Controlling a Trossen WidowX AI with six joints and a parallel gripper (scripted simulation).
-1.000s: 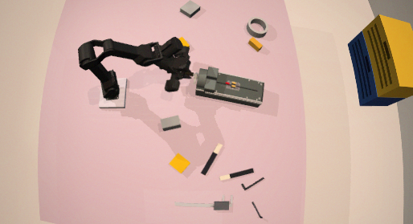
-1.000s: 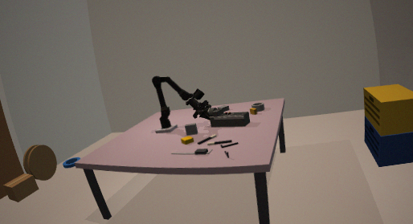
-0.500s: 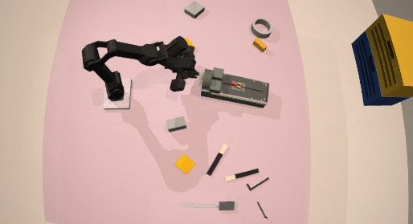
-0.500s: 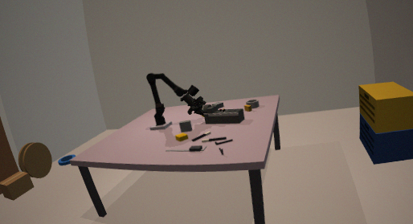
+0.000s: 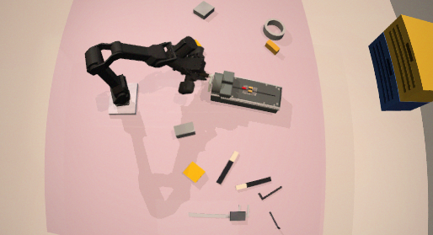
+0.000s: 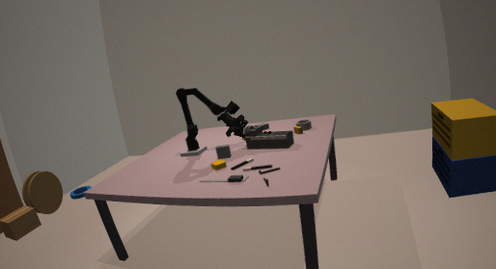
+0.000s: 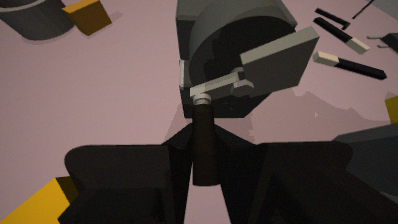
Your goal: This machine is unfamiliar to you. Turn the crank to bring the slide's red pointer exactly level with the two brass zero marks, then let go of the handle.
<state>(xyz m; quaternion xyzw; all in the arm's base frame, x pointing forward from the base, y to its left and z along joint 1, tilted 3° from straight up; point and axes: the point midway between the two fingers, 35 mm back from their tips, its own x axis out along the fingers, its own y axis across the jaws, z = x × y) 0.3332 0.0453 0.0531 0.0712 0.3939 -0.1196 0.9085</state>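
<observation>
The machine (image 5: 246, 104) (image 6: 270, 143) is a long grey box with a round grey housing at its left end. Its red pointer (image 5: 244, 88) appears just left of the brass zero marks (image 5: 250, 89), not level with them. The pale crank arm (image 7: 218, 83) (image 5: 210, 82) sticks out at the machine's left end and carries a dark brown handle (image 7: 203, 120). My gripper (image 5: 206, 77) (image 7: 201, 127) is shut on this handle, with one finger on each side. In the exterior view the gripper is small and dark beside the machine, and the pointer cannot be made out.
A grey block (image 5: 184, 130) (image 6: 223, 151) and a yellow block (image 5: 194, 172) (image 6: 218, 165) lie nearer the table's front. Two black-and-cream sticks, hex keys and a caliper (image 5: 237, 216) lie there too. A grey ring (image 5: 274, 29) and an orange block (image 5: 272, 47) lie behind the machine.
</observation>
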